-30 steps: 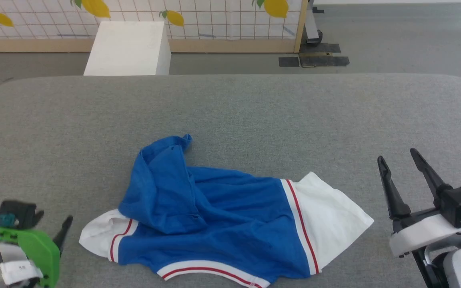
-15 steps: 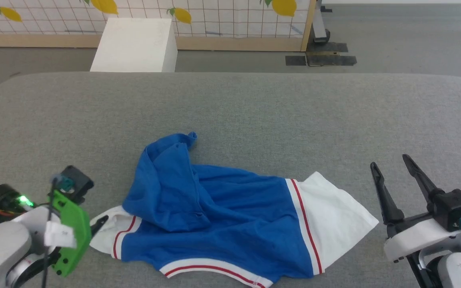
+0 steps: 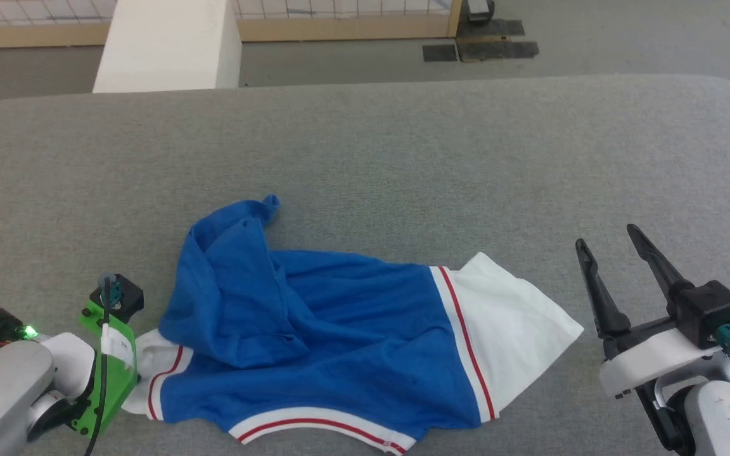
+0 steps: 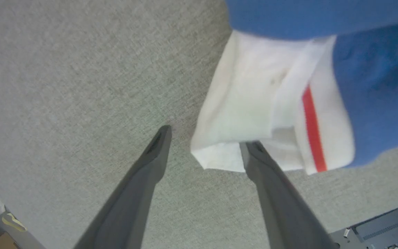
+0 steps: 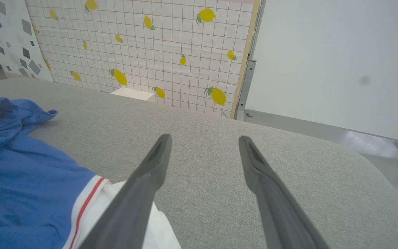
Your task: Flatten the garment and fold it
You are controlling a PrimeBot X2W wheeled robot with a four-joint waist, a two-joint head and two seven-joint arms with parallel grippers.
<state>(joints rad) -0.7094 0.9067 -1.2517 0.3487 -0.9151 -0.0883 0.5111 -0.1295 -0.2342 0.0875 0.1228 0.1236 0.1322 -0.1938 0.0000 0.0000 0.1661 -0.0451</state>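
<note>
My left gripper [image 4: 206,138] gapes empty, shirt [image 4: 250,103] sleeve between its jaws at 1 o'clock; right gripper [image 3: 606,237] open, empty, shirt at 9.

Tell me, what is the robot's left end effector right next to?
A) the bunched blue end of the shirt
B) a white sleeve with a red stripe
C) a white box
B: the left wrist view shows the open left end effector at the white sleeve of the garment, one finger overlapping its edge, the other over the table.
</note>
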